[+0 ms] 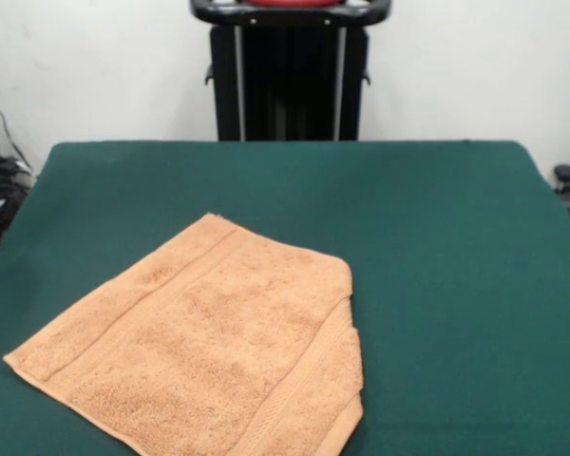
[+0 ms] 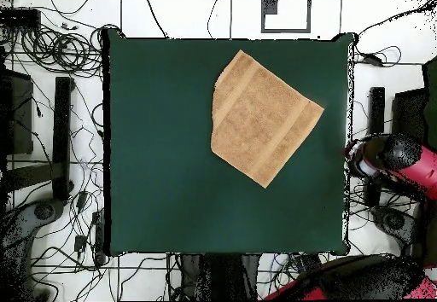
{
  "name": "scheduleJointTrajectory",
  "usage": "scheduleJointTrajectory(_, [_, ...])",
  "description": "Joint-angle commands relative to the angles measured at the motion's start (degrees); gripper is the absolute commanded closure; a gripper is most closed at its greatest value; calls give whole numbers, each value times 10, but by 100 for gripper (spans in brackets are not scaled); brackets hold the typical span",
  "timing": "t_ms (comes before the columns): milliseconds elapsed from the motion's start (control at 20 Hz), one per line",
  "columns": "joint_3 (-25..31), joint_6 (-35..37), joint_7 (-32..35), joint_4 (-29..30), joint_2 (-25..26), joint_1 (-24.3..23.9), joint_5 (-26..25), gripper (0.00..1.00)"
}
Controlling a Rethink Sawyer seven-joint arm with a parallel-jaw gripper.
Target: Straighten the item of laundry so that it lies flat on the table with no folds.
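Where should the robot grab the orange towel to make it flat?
Probably at the folded-over corner of the towel, on its right edge in the front view, where a doubled layer shows. Coming from above, it could pinch the tucked-under layer and pull it outward across the table.

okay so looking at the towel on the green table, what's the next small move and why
Probably bring the end effector over the towel and grip its folded-over corner, then pull it outward. That edge looks doubled, while the arm sits off the table.
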Motion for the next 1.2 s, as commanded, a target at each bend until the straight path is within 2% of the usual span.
scheduleJointTrajectory(50, [13, 10, 155, -29, 23, 52, 51, 100])
scheduleJointTrajectory(400, [-3, 7, 172, -28, 22, 83, 77, 100])
scheduleJointTrajectory(500, [-2, -26, 171, -13, 19, 81, 86, 100])
scheduleJointTrajectory(850, [-40, 25, 244, -88, 35, 126, 134, 100])
scheduleJointTrajectory(1000, [-47, 44, 258, -104, 36, 139, 151, 100])
scheduleJointTrajectory(1200, [-45, 33, 261, -111, 49, 136, 171, 100])
